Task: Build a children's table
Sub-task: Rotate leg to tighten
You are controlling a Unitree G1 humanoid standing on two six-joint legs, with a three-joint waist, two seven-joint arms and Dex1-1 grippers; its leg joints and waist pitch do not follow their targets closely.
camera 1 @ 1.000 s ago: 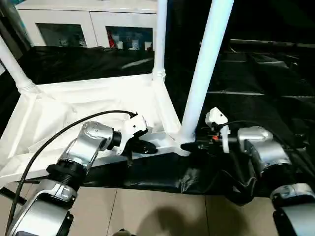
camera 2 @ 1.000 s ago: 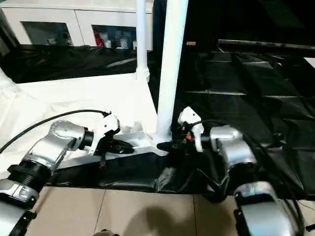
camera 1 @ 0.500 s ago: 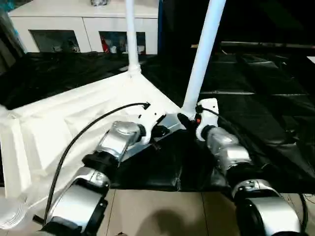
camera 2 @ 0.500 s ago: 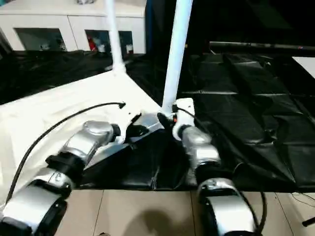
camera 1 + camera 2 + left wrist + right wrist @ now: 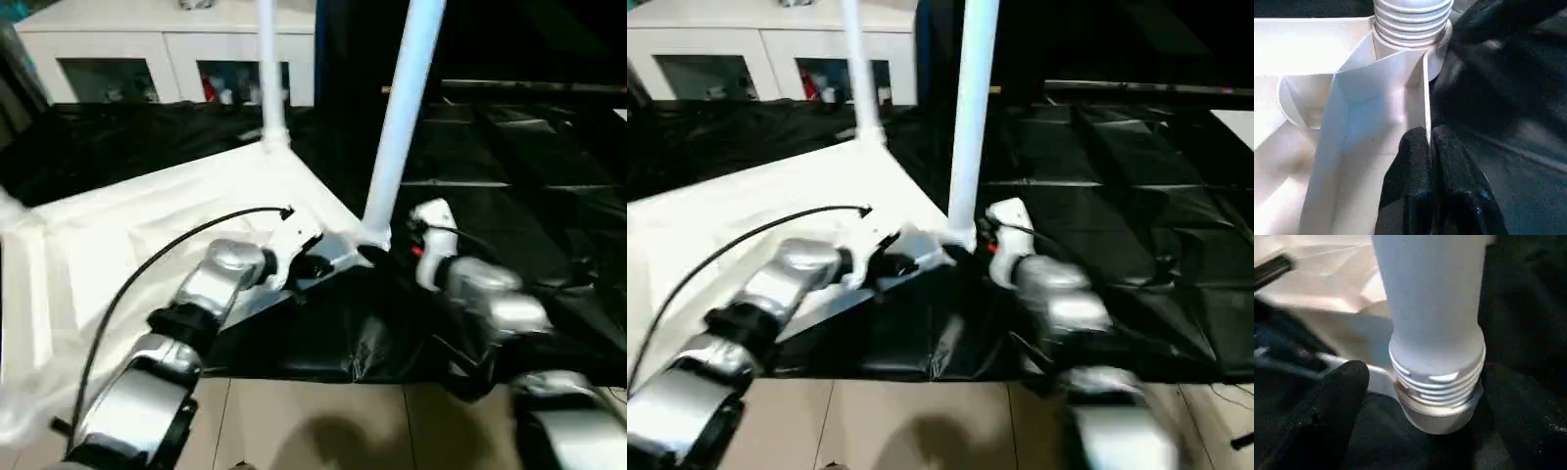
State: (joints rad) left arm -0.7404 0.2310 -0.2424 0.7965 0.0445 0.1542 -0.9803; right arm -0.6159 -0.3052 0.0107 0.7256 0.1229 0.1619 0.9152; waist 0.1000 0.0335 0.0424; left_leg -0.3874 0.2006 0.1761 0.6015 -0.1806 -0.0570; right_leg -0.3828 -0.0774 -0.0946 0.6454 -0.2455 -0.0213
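The upturned tabletop (image 5: 147, 220) is lying on black sheeting (image 5: 509, 176), at least three legs (image 5: 400, 117) standing in its corner sockets. The left gripper (image 5: 1429, 147) is pinching its rim wall; the right gripper (image 5: 1342, 382) is standing open beside the near leg's threaded base. A white cabinet (image 5: 147, 59) is standing behind.

"Can you read any words or numbers here?"

"No. There is no writing I can read on anything. The small things behind the cabinet (image 5: 167, 54) glass are too blurry to tell."
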